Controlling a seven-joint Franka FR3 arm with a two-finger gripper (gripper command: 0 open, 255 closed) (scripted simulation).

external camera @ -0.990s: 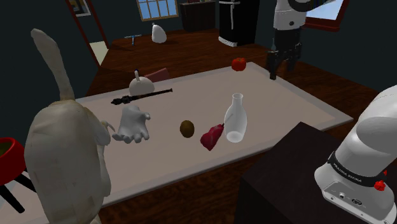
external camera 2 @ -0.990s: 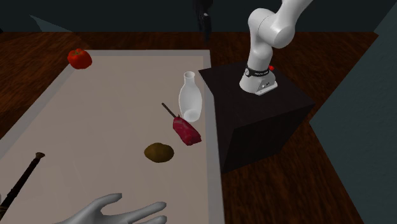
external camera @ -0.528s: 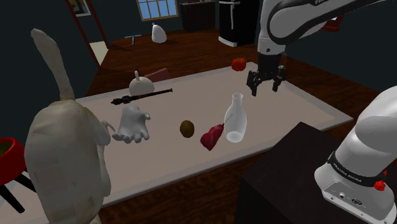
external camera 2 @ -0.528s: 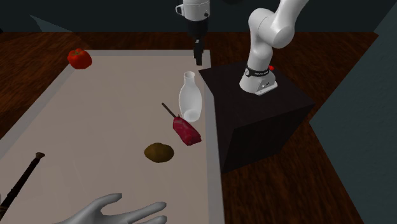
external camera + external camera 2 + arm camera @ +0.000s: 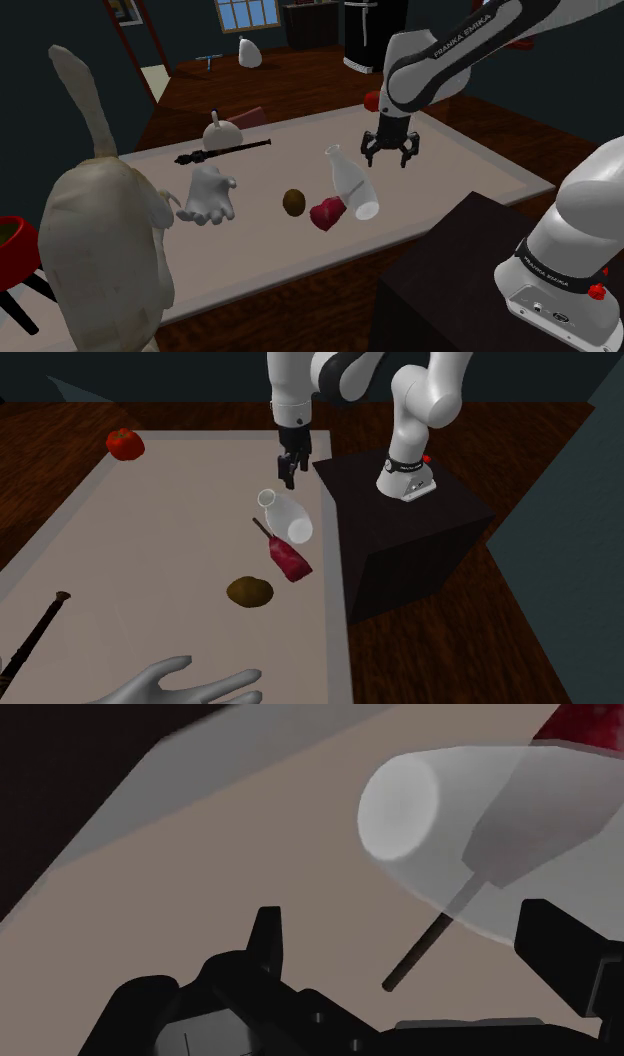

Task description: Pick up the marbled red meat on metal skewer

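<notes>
Marbled red meat (image 5: pixel 327 213) on its dark skewer (image 5: pixel 263 527) is lying on the beige table (image 5: pixel 470 160), near the edge that faces the black stand (image 5: pixel 450 285). A clear glass bottle (image 5: pixel 350 182) is sitting just beside it, tilted well off upright, with its base close against the meat and its mouth pointing away from the stand. In the second exterior view the skewer's free end is poking out just beneath the bottle's neck. Through the wrist view the skewer is showing partly through the bottle's glass, and a corner of the red meat is showing beyond the bottle.

The black gripper (image 5: pixel 387 158) is hanging over the table just beside the bottle, above it and apart from the meat, touching neither. Its two fingers (image 5: pixel 266 936) are standing wide apart with nothing between them.

A brown potato-like lump (image 5: pixel 293 201) is resting near the meat on the shoulder view's left. Farther that way a white model hand (image 5: pixel 207 195) and a dark club (image 5: pixel 222 152) are lying on the table. A red tomato (image 5: pixel 125 443) is sitting at the far corner.
</notes>
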